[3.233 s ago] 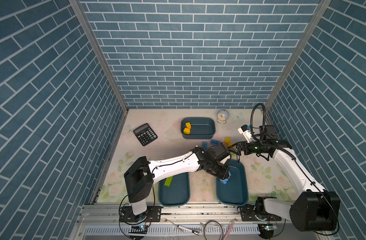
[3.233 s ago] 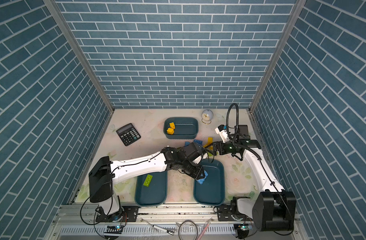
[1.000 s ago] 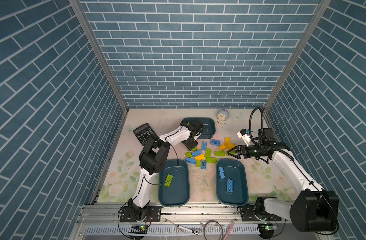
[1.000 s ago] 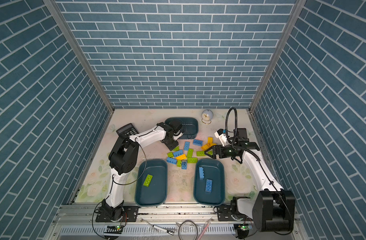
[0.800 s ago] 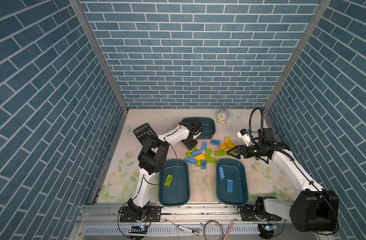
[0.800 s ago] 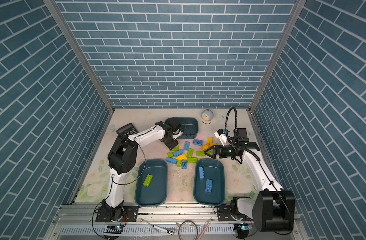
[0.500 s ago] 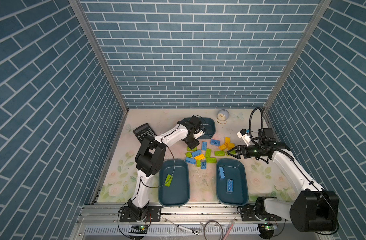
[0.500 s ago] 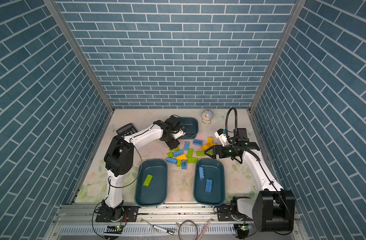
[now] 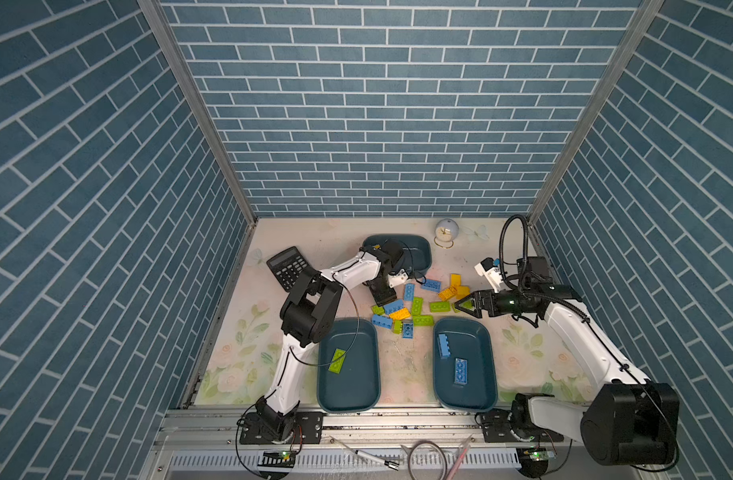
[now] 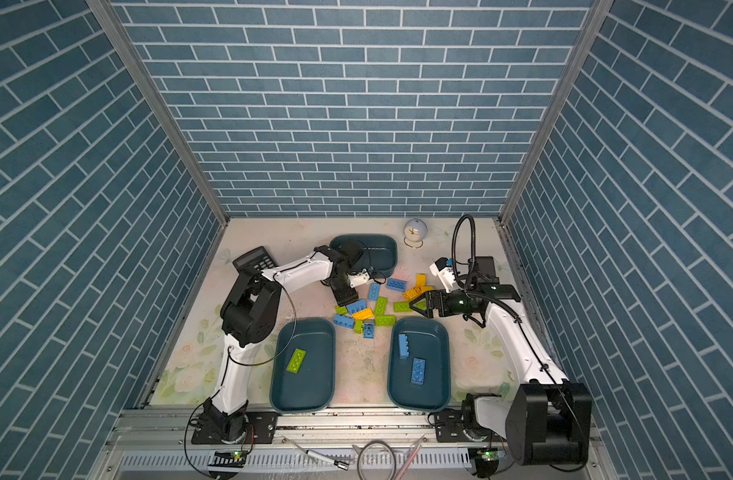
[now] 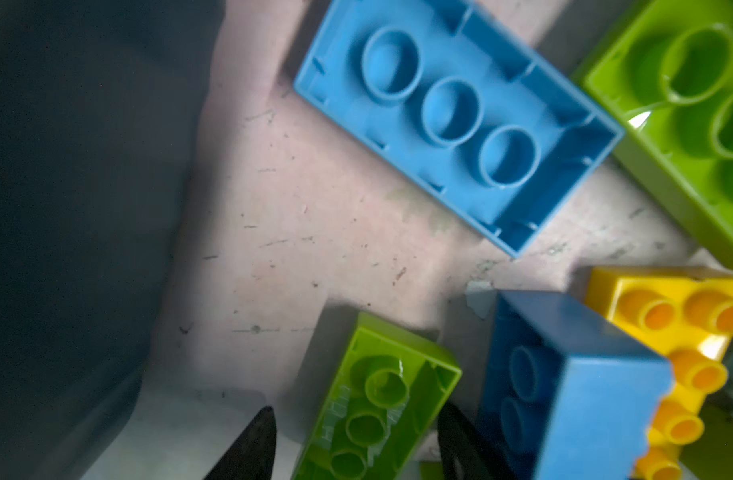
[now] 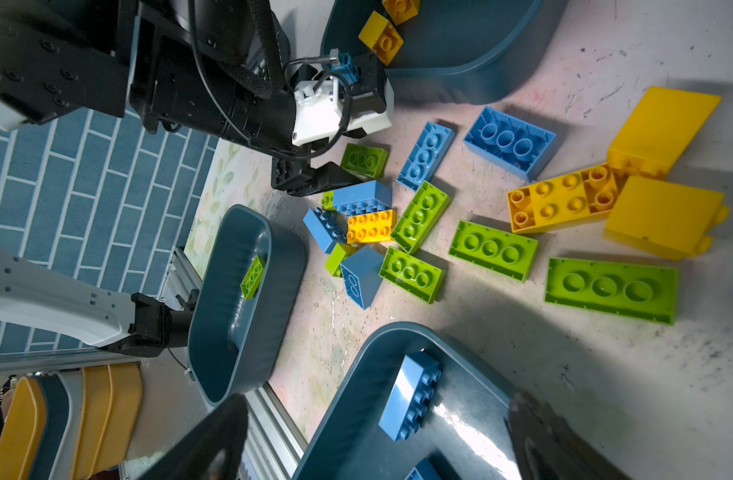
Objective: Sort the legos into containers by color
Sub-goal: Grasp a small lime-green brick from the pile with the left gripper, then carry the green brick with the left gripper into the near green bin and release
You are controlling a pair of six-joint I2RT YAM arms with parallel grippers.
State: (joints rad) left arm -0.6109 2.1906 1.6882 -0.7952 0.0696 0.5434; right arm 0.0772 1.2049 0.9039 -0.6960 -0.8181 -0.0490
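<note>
The left jaws stand apart astride a lime green brick point(image 11: 377, 395) and have not closed on it. I see bare surface point(image 11: 294, 208) between one fingertip point(image 11: 256, 444) and the brick. The other side is too blurred for me to say whether it touches. The right jaws are spread wide and hold nothing, hovering just behind the tub that has blue bricks in it.

The loose legos point(image 9: 416, 305) lie on the surface between the two sets of jaws. The tub with yellow bricks point(image 12: 460, 83) sits just behind the left jaws, and the tub point(image 9: 356, 390) holding one green brick is well apart from them, back toward that arm's base.

I judge the step in hand to be picking up this green brick. It seems to lie upside down with the hollow underside toward my wrist camera, so I want the tips squarely on its two long walls, not on a corner. A blue brick point(image 11: 564, 386) lies just beside the far tip, with a yellow brick point(image 11: 688, 332) against it. If I close off-centre I could pinch or drag the blue one along.

I would centre the jaws on the green brick, sink a little lower, and close slowly. Then I would lift straight up clear of the pile before swinging back to the tub with the green brick.
</note>
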